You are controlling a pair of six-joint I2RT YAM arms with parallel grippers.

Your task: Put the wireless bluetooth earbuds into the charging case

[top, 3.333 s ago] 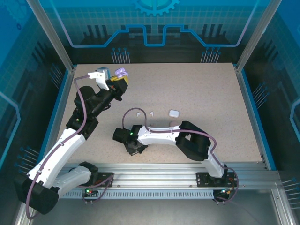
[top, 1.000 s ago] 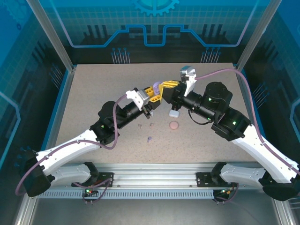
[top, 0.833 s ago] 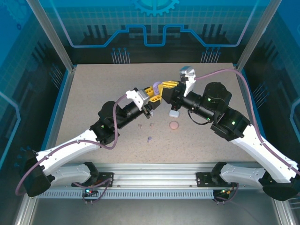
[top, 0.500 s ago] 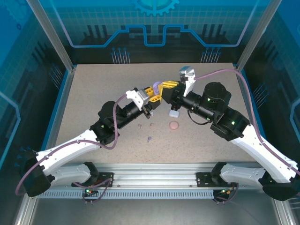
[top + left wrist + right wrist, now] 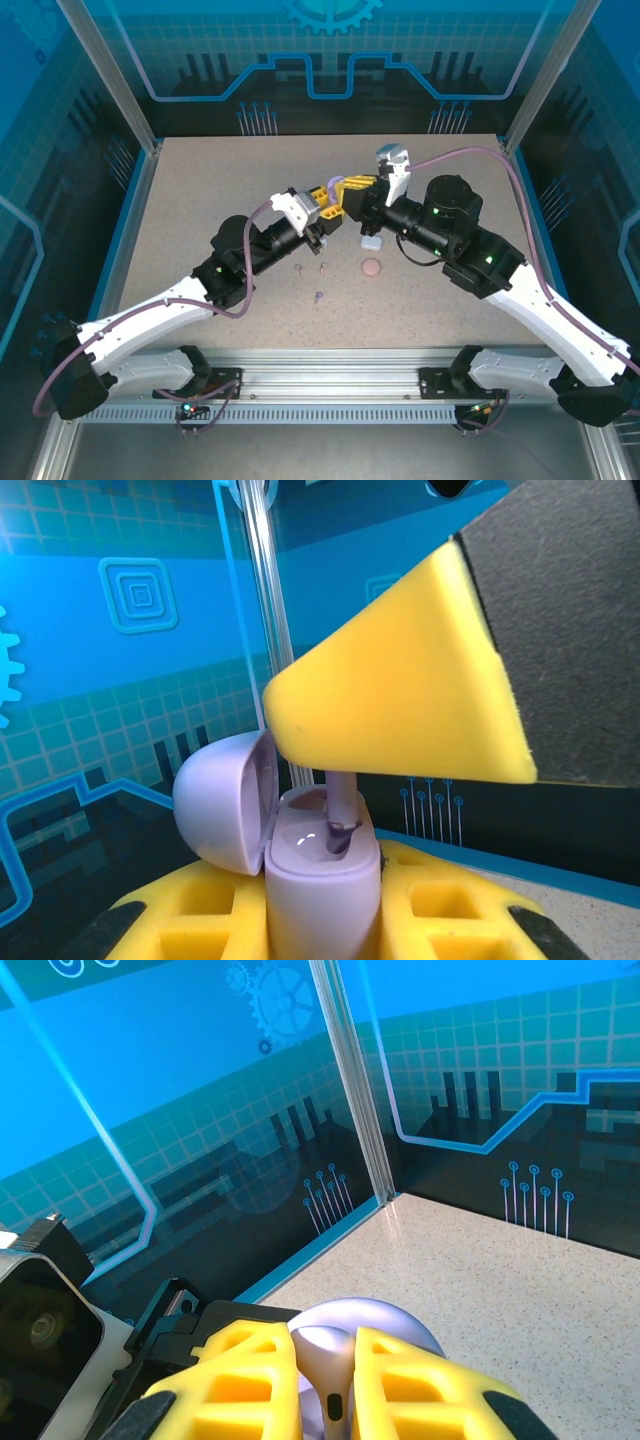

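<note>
Left gripper clamps an open-lidded lilac plastic charging case while right gripper above it pinches a lilac stemmed earbud standing inside.

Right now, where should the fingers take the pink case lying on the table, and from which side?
Probably from straight above, gripping across its left and right sides. The pink case lies flat on the table, and the pale case sits close behind it, leaving little room there.

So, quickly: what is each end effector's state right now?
Left end effector: closed on the open purple charging case.
Right end effector: closed on a purple earbud, its stem in the case.
</note>
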